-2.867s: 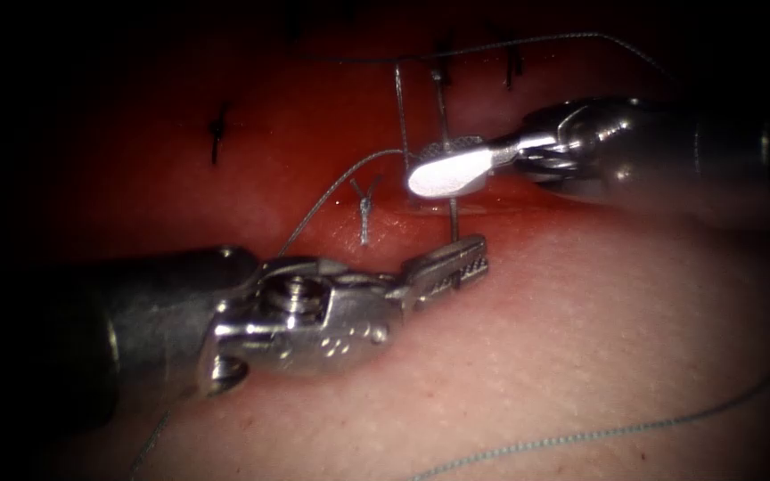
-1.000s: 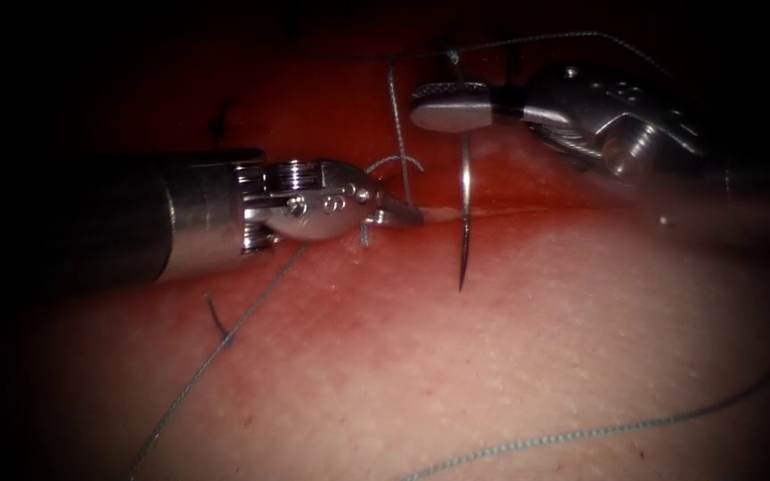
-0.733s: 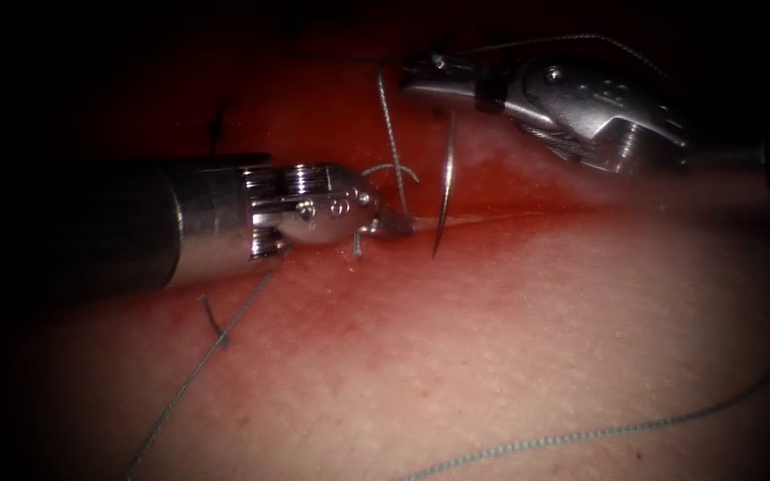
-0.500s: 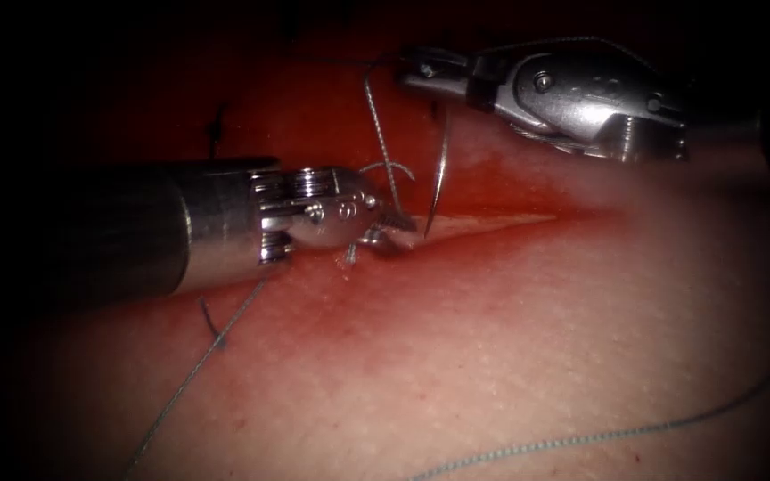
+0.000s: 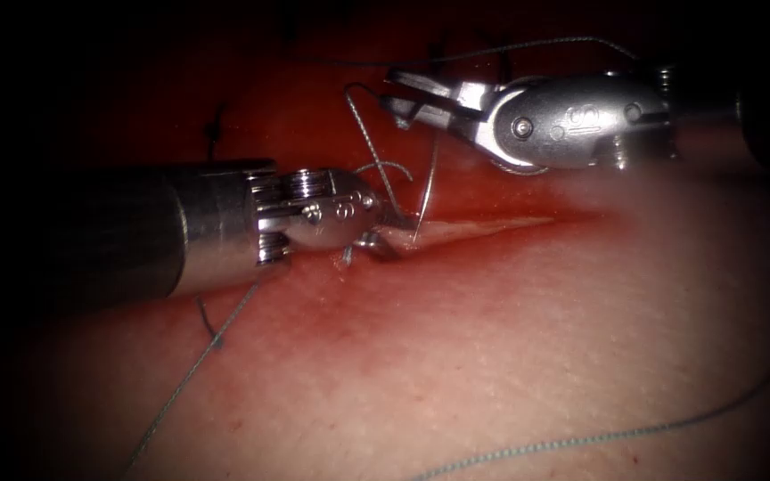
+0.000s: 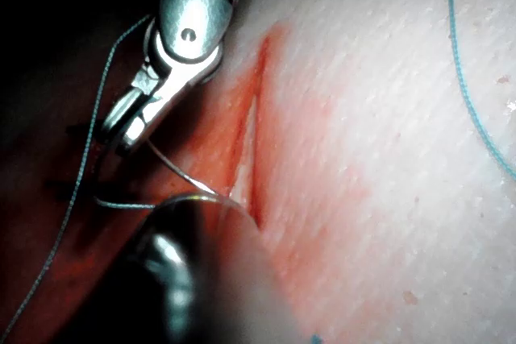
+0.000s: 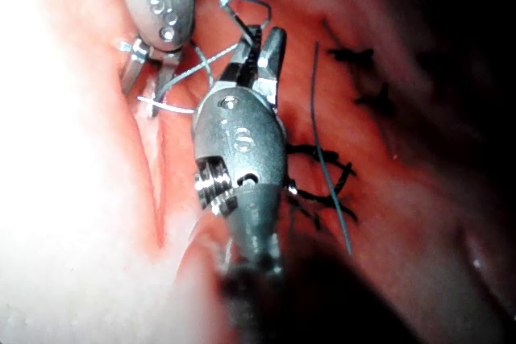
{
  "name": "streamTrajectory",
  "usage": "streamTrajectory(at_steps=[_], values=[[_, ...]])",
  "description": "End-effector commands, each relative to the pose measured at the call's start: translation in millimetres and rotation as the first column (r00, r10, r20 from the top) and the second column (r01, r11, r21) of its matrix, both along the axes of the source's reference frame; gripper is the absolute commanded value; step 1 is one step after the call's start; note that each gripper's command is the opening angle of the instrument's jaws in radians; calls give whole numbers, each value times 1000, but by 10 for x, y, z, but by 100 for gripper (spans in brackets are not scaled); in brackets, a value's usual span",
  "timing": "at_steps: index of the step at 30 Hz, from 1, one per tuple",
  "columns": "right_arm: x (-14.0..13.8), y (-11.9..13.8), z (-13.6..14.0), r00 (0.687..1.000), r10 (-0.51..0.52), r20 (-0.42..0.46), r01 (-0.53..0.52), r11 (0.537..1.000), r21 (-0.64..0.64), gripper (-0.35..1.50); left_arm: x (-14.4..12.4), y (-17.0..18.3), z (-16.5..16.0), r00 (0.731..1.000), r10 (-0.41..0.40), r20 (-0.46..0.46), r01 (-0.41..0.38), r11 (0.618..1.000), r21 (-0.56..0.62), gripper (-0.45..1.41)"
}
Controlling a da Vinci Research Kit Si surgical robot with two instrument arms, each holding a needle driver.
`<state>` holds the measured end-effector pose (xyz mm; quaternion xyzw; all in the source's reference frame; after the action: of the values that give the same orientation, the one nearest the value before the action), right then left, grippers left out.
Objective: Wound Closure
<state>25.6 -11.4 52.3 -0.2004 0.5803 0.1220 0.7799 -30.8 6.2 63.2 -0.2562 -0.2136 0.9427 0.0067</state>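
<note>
The cut (image 5: 492, 224) runs across the red-stained tissue (image 5: 492, 338). My right tool (image 5: 400, 93) comes in above it, jaws open near the curved needle's thread end. The needle hangs down with its tip at the cut's left end; whether it has entered the tissue I cannot tell. My left tool (image 5: 389, 233) lies low at that same end, jaws open on either side of the cut's edge, holding nothing. Thread (image 5: 363, 134) loops from the needle's end down toward the left jaws. The left wrist view has the needle (image 6: 181, 171) arcing from the right tool (image 6: 121, 130) to the cut (image 6: 251, 134).
Dark finished stitches (image 7: 322, 159) sit beyond the right tool, and one more (image 5: 216, 134) lies far left. Loose thread (image 5: 599, 435) trails over the pale tissue at the lower right, and another strand (image 5: 180, 383) runs off under the left shaft.
The left tool let go of the needle, moved to the cut's left end and opened its jaws. The right tool rolled and carried the needle left, bringing its tip to the cut.
</note>
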Motion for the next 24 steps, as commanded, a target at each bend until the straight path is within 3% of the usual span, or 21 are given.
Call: streamTrajectory(at_steps=[1, 8, 18, 24], values=[[14, -1, 6, 1000, -7, 5, 7, 1000, -9, -35, -6, 4, 4, 1000, 0, 1, 0, 1000, -2, 47], [22, -22, 21, 993, -61, 97, 70, 993, -100, -35, -4, 4, 3, 1000, 1, 2, -1, 1000, -1, 42], [21, -26, 34, 987, -85, 136, 99, 990, -100, -35, 2, 5, -10, 1000, -1, -3, 1, 1000, 0, 44], [19, -21, 35, 988, -81, 132, 93, 992, -87, -35, 8, 7, -42, 994, -103, 24, 104, 991, -82, 34]])
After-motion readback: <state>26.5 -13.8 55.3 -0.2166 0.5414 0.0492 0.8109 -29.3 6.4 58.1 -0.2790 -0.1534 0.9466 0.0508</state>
